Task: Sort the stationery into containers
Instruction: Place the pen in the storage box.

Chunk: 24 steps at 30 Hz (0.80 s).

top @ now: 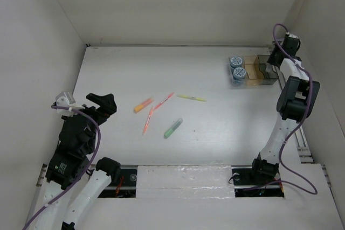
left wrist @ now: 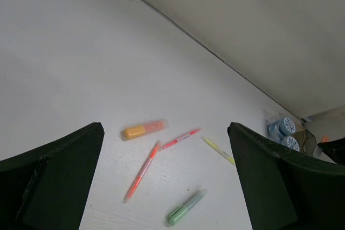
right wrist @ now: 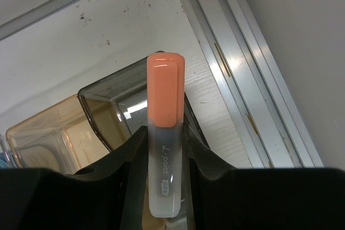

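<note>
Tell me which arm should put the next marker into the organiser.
Right: the right gripper is shut on an orange-capped marker at the dark end of the organiser. The left gripper is open and empty, across the table beside the loose pens.

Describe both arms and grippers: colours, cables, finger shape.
Both arms have white links and black joint housings: left arm, right arm. The left purple cable and the right purple cable loop loosely outside the links. The left gripper and right gripper have blocky matte-black fingers. No markings are legible.
</note>
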Tool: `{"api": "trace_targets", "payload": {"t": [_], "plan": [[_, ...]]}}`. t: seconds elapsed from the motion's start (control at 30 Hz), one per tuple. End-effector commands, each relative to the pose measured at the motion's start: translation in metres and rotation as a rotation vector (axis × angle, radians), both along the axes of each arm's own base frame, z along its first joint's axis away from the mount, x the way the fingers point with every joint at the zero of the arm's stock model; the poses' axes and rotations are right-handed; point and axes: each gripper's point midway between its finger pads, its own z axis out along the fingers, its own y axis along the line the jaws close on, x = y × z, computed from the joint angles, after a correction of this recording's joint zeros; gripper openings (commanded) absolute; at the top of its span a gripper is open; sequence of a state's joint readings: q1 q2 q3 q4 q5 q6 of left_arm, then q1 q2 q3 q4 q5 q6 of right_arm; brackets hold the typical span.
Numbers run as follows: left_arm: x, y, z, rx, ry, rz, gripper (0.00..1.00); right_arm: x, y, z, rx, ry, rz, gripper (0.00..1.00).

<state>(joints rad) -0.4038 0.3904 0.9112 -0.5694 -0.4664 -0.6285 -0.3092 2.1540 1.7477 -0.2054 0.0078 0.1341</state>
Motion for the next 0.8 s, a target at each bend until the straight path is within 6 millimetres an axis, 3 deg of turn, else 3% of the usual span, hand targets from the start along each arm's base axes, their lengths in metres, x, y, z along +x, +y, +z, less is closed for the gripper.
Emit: {"api": "trace_targets", "payload": {"t": [0.0, 0.13, 0.33, 0.6, 0.77], "plan": [[0.004, -0.002, 0.007, 0.000, -0.030, -0.005, 1.00, 0.004, -0.001, 0.014, -0.012, -0.023, 0.024, 0.02], [0.004, -0.002, 0.007, 0.000, -0.030, -0.005, 1.00, 0.002, -0.001, 0.020, -0.012, -0.022, 0.024, 0.06], [0.002, -0.001, 0.009, -0.004, -0.039, -0.005, 1.00, -0.001, 0.002, 0.013, 0.000, -0.003, 0.032, 0.10], [0.000, 0.000, 0.010, -0.007, -0.047, -0.005, 1.00, -0.006, 0.007, 0.008, 0.000, 0.018, 0.032, 0.37], [0.000, 0.000, 0.010, -0.007, -0.047, -0.005, 1.00, -0.008, 0.008, 0.013, -0.005, 0.002, 0.032, 0.45]]}}
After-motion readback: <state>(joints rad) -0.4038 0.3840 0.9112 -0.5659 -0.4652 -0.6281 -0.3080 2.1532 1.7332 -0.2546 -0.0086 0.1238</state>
